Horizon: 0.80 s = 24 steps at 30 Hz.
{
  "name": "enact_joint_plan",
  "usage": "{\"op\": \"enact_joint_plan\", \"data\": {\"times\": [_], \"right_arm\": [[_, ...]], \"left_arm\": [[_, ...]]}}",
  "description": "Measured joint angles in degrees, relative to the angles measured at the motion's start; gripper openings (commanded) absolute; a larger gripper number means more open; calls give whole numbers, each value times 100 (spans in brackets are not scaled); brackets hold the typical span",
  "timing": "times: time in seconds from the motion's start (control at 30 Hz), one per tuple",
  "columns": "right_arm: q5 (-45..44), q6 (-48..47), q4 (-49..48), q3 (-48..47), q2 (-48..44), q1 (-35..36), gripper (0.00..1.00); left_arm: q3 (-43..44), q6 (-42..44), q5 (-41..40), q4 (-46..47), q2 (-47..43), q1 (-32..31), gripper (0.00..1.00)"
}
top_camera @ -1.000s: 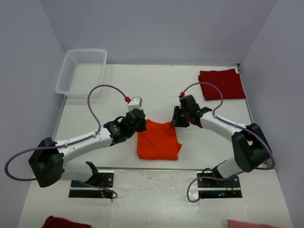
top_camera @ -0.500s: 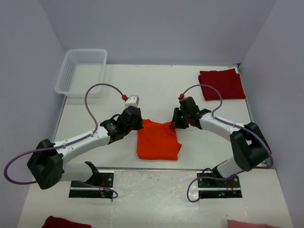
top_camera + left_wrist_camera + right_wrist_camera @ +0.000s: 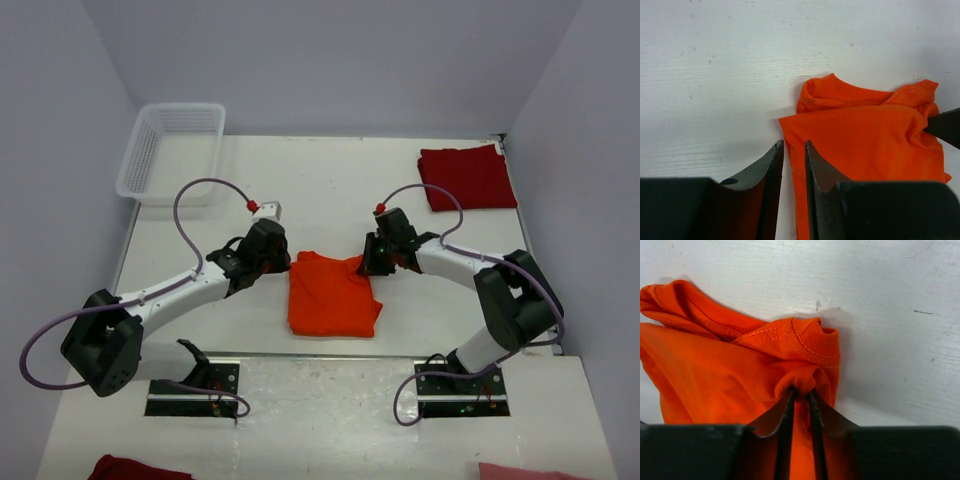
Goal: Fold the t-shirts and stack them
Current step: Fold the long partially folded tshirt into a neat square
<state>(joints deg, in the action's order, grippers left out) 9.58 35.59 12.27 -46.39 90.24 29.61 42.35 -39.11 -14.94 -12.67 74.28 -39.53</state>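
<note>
The bright orange t-shirt (image 3: 333, 298) lies folded into a rough rectangle on the white table between the two arms. My right gripper (image 3: 366, 265) is at the shirt's far right corner; in the right wrist view its jaws (image 3: 801, 391) pinch a bunched fold of the orange cloth (image 3: 715, 370) just below the collar. My left gripper (image 3: 284, 263) sits at the shirt's far left corner. In the left wrist view its jaws (image 3: 793, 145) stand slightly apart over the edge of the shirt (image 3: 865, 135), with bare table showing in the gap. A dark red t-shirt (image 3: 467, 178) lies folded at the far right.
A white lattice basket (image 3: 170, 150) stands at the far left corner. Grey walls close in the table on three sides. A dark red cloth (image 3: 135, 467) and a pink cloth (image 3: 525, 470) show at the bottom edge, below the arm bases.
My left gripper has drawn back leftward off the shirt and its jaws have widened a little. The right gripper's jaws have narrowed onto the shirt's corner.
</note>
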Motion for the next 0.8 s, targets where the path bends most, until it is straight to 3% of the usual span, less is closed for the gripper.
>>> {"op": "enact_joint_plan", "data": {"times": [0.13, 0.23, 0.43, 0.8], "right_arm": [[46, 9, -37, 0, 68, 0, 0], [42, 17, -37, 0, 66, 0, 0], [-22, -50, 105, -50, -66, 0, 0], [-103, -175, 442, -313, -487, 0, 0]], "left_arm": [[-24, 81, 131, 42, -2, 173, 26], [-96, 125, 223, 107, -2, 299, 27], [-160, 229, 546, 205, 0, 413, 45], [-382, 229, 1486, 772, 529, 776, 46]]}}
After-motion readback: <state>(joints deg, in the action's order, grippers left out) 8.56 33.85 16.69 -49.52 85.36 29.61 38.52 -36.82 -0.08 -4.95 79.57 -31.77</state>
